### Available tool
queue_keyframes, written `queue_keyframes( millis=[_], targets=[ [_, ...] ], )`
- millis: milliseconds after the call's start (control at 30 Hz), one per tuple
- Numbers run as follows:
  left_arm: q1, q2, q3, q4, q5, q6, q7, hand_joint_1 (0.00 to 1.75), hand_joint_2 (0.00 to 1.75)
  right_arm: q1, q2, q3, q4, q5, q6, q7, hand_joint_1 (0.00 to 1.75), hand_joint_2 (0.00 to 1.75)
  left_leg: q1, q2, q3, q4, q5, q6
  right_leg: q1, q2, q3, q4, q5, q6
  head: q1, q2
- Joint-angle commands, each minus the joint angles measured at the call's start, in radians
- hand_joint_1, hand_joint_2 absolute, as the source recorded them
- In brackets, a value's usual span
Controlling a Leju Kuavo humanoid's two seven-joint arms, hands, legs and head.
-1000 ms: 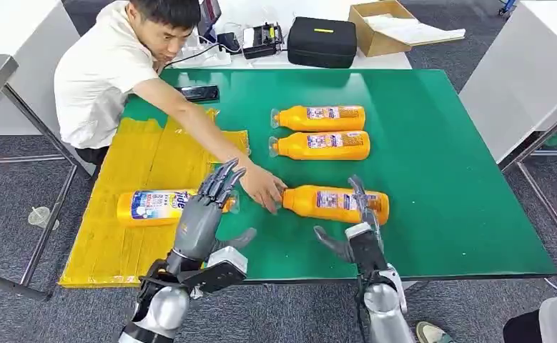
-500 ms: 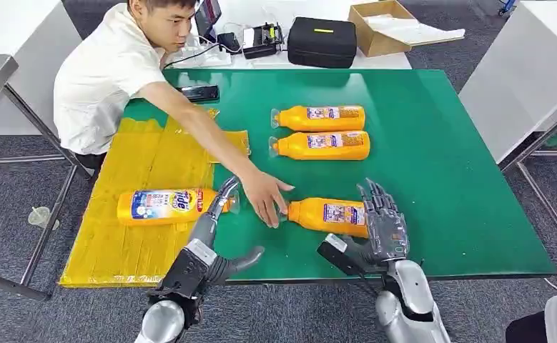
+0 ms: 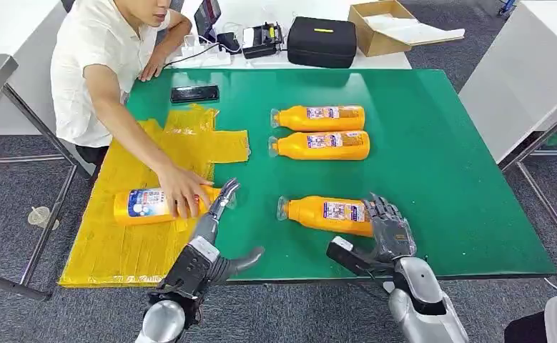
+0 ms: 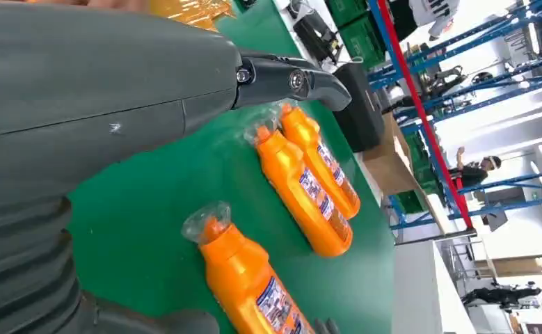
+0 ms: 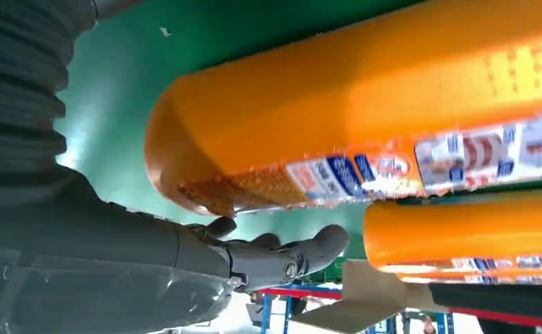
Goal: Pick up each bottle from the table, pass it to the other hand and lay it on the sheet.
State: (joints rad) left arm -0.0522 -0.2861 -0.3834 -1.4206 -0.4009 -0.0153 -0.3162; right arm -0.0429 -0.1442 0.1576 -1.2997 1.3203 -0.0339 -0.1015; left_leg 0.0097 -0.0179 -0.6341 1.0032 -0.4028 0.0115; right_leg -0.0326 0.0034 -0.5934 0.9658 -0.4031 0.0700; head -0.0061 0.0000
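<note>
While the green table top [image 3: 440,179] carries the crinkled yellow plastic sheet [image 3: 139,236], a person's hand [image 3: 182,191] presses one orange bottle [image 3: 150,206] there; the nearest orange plastic bottle [image 3: 325,214] lies touching the right hand [image 3: 388,229], fingers spread, ungripped; the left hand [image 3: 214,214] hovers empty, fingers extended.

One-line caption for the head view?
Right hand rests open against nearest bottle; a person's hand steadies the bottle on the sheet.

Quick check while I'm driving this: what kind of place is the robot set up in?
Probably a test or data-collection bay inside a warehouse or workshop. The green table is a staged work surface with a person resetting bottles, and the left wrist view shows tall blue storage racks and stacked crates behind it.
</note>
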Motion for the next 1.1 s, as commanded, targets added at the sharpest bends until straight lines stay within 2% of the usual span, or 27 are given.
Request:
queue_keyframes(
  millis=[33, 233, 300, 333, 400, 500, 767, 833, 900, 1100],
  targets=[
    [-0.01, -0.044, -0.002, 0.062, 0.004, -0.001, 0.007, 0.0, 1.75, -0.067, -0.026, 0.05, 0.122, 0.018, 0.026, 0.032, 0.0, 1.75, 0.001, 0.001, 0.002, 0.0, -0.001, 0.0, 0.001, 0.0, 0.003, -0.001, -0.001, -0.003, 0.0, 0.0],
    [-0.011, -0.044, -0.003, 0.061, 0.004, -0.001, 0.01, 0.0, 1.75, -0.083, -0.034, 0.051, 0.138, 0.023, 0.04, 0.044, 0.0, 1.75, 0.001, 0.002, 0.004, 0.0, -0.002, 0.0, 0.002, 0.0, 0.004, -0.001, -0.001, -0.003, 0.0, 0.0],
    [-0.014, -0.044, -0.005, 0.061, 0.004, -0.002, 0.011, 0.0, 1.75, -0.127, -0.038, 0.045, 0.174, 0.042, 0.047, 0.058, 0.0, 1.75, 0.001, 0.001, 0.002, 0.0, -0.001, 0.0, 0.001, 0.0, 0.003, -0.001, -0.001, -0.002, 0.0, 0.0],
    [-0.02, -0.046, -0.011, 0.057, 0.003, -0.002, 0.012, 0.0, 1.75, -0.207, -0.016, 0.052, 0.222, 0.106, 0.02, 0.072, 0.0, 1.75, 0.001, 0.002, 0.005, 0.0, -0.003, 0.0, 0.002, 0.0, 0.006, -0.001, -0.002, -0.004, 0.0, 0.0],
    [-0.021, -0.044, -0.013, 0.055, 0.003, -0.002, 0.012, 0.0, 1.75, -0.218, -0.01, 0.056, 0.239, 0.104, 0.029, 0.067, 0.0, 1.75, 0.0, 0.003, 0.002, 0.0, -0.001, 0.0, 0.001, 0.001, 0.002, -0.001, 0.0, -0.002, 0.0, 0.0],
    [-0.036, -0.042, -0.023, 0.071, -0.008, 0.002, 0.014, 0.0, 1.75, -0.255, 0.003, 0.069, 0.293, 0.099, 0.034, 0.054, 0.0, 1.75, 0.001, 0.005, 0.006, 0.001, -0.003, 0.0, 0.002, 0.003, 0.005, 0.0, -0.001, -0.005, 0.0, 0.0],
    [-0.039, -0.04, -0.029, 0.07, -0.013, 0.006, 0.009, 0.0, 1.75, -0.273, -0.002, 0.089, 0.338, 0.091, 0.02, 0.037, 0.0, 1.75, 0.0, 0.003, 0.004, 0.001, -0.002, 0.0, 0.001, 0.001, 0.004, 0.0, -0.001, -0.003, 0.0, 0.0],
    [-0.039, -0.04, -0.029, 0.07, -0.013, 0.006, 0.009, 0.0, 1.75, -0.273, -0.002, 0.089, 0.338, 0.091, 0.02, 0.037, 0.0, 1.75, 0.002, 0.005, 0.01, 0.003, -0.006, 0.0, 0.003, 0.002, 0.01, 0.001, -0.004, -0.007, 0.0, 0.0],
    [-0.039, -0.04, -0.029, 0.07, -0.013, 0.006, 0.009, 0.0, 1.75, -0.273, -0.002, 0.089, 0.338, 0.091, 0.02, 0.037, 0.0, 1.75, 0.001, 0.001, 0.003, 0.001, -0.001, 0.0, 0.001, 0.0, 0.004, -0.001, -0.001, -0.003, 0.0, 0.0],
    [-0.038, -0.038, -0.03, 0.071, -0.014, 0.006, 0.009, 0.0, 1.75, -0.274, -0.001, 0.088, 0.34, 0.086, 0.022, 0.034, 0.0, 1.75, 0.001, 0.002, 0.005, 0.002, -0.002, 0.0, 0.002, 0.0, 0.005, 0.0, -0.001, -0.004, 0.0, 0.0]
  ],
)
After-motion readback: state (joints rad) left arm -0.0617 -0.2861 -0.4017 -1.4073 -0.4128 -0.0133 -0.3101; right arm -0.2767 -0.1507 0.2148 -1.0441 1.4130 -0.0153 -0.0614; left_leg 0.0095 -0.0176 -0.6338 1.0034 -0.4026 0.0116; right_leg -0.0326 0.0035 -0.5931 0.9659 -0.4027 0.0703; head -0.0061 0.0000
